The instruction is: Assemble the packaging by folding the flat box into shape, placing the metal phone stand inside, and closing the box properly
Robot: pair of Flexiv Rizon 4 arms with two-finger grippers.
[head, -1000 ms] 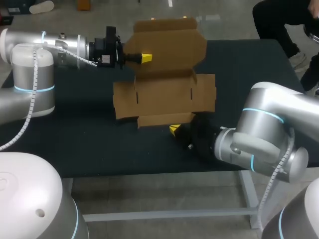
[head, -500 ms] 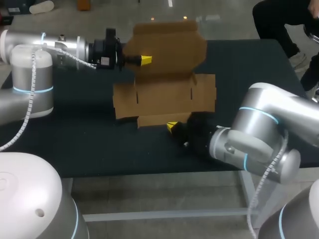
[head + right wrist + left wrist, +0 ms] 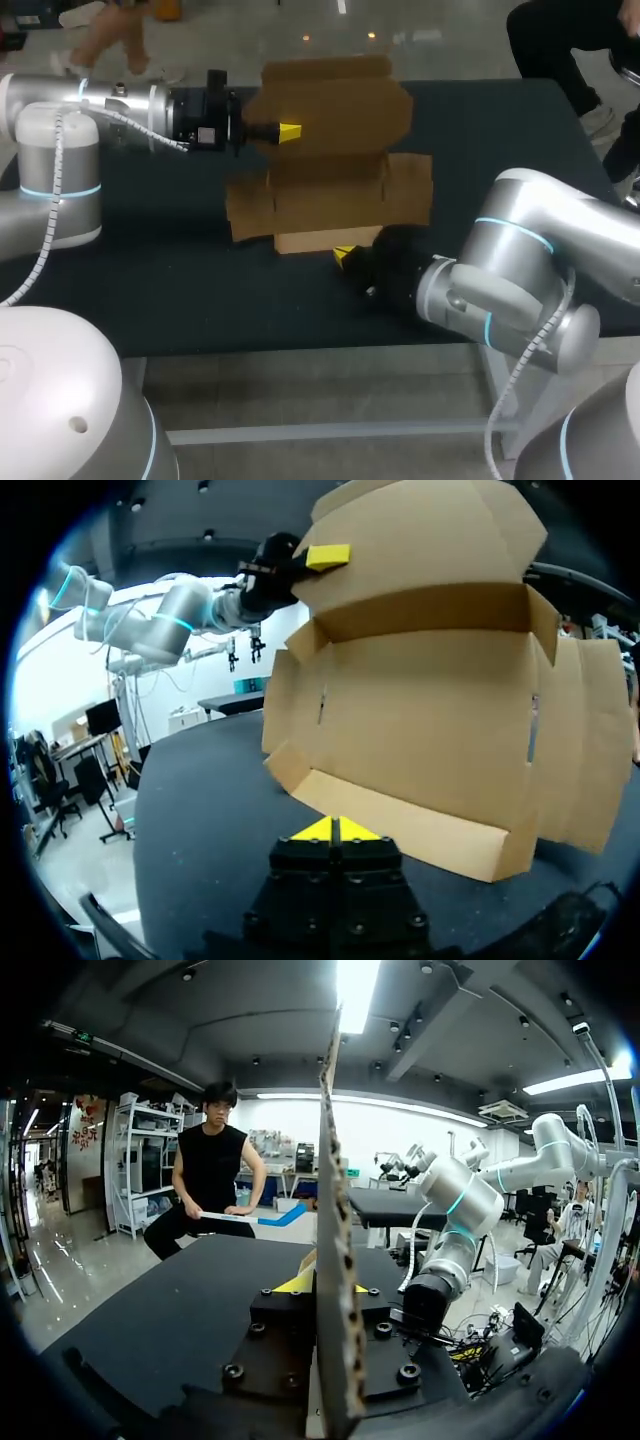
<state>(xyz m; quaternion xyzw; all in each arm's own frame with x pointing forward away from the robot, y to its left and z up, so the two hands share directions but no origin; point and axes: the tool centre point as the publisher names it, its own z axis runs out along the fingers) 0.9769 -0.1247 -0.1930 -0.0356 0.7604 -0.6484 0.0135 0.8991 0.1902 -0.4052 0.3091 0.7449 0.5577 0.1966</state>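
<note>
Sitting low over the counter (image 3: 150, 290) at the near edge of the box (image 3: 330, 200), the right jaws are pressed together, yellow tips (image 3: 318, 830) meeting with nothing between them. Whether they touch the front flap (image 3: 325, 240) just ahead I cannot tell. The box lies half-folded mid-counter, base tilted up at the back, side flaps (image 3: 248, 208) spread, back panel (image 3: 335, 100) raised. Farther off, the left jaws come in level on the left arm (image 3: 60, 130) and pinch that raised panel's edge, one tip on each face.
</note>
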